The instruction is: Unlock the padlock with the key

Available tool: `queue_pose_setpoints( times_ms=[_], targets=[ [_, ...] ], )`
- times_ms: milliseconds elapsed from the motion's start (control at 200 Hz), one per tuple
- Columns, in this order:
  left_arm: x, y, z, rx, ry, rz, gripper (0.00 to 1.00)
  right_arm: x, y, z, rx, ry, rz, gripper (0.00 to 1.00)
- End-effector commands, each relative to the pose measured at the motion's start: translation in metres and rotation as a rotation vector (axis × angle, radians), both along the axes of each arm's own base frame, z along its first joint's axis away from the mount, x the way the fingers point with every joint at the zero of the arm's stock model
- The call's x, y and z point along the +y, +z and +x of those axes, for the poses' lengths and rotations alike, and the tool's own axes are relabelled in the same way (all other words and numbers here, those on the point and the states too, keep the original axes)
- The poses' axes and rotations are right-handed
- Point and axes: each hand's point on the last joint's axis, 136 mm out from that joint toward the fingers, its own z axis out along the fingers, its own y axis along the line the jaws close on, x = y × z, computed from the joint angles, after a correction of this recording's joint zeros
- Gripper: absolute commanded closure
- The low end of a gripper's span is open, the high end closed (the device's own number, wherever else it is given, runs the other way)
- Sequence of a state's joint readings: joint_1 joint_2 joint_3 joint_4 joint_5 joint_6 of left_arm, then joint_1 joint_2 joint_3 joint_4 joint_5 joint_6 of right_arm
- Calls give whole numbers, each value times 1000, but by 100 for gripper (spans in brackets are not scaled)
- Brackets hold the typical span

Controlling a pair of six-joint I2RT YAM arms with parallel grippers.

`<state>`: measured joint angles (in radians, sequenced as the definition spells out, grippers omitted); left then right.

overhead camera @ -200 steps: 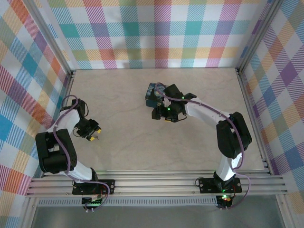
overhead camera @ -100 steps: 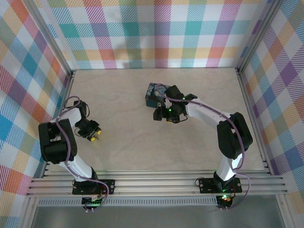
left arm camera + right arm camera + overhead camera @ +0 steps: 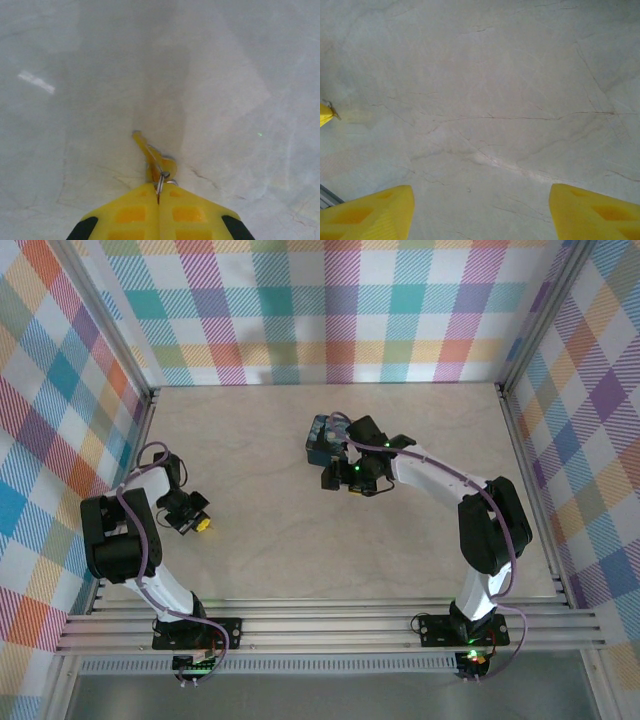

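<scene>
Over the last second my left arm (image 3: 118,548) has drawn its elbow back toward the left rail, and its tool has slipped a shade closer to the near edge. My right arm (image 3: 440,480) has barely stirred.

From the left wrist camera I see the left tool (image 3: 159,194) pressed fully together, its yellow fingers (image 3: 130,215) meeting with no gap. Pinched in that seam is a thin wire key ring (image 3: 160,177). The yellow key (image 3: 146,150) sticks out ahead of the tips, angled slightly to the left, its blade low over the pale counter (image 3: 240,75). I cannot tell whether the blade's end touches the surface. In the overhead view this tool sits at the left side of the counter, close to the rail.

A dark blue-and-teal box lies toward the far middle of the counter, well apart from the key. My right arm reaches across to it, its wrist just beside and partly over the near-right edge, so part of the box is hidden.

From the right wrist camera the right tool (image 3: 481,195) is spread wide, one yellow finger in each lower corner. Bare marbled counter lies between them and nothing is held. At that view's left edge a small yellow tip of the left tool pokes in.
</scene>
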<state>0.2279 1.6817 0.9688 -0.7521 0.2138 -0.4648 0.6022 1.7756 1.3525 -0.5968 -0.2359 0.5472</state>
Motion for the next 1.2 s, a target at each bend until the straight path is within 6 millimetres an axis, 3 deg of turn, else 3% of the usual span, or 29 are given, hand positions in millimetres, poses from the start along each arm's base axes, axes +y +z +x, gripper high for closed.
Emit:
queue_pose_setpoints(
  times_ms=[0, 180, 400, 640, 870, 1195],
  targets=[
    [-14, 7, 2, -64, -22, -79, 99, 12, 12, 3, 7, 0, 61, 28],
    [-33, 31, 2, -142, 0, -163, 100, 25, 28, 3, -20, 31, 149, 31],
    [-61, 87, 8, -299, 54, -228, 100, 44, 47, 1, -39, 54, 273, 41],
    [-98, 143, 19, -499, 138, -291, 100, 71, 82, 4, -36, 27, 482, 41],
    [-144, 169, 27, -555, 140, -374, 100, 90, 119, -1, -44, 63, 593, 43],
    [-198, 193, 33, -589, 109, -455, 100, 101, 129, -16, -26, 86, 616, 43]
  ],
)
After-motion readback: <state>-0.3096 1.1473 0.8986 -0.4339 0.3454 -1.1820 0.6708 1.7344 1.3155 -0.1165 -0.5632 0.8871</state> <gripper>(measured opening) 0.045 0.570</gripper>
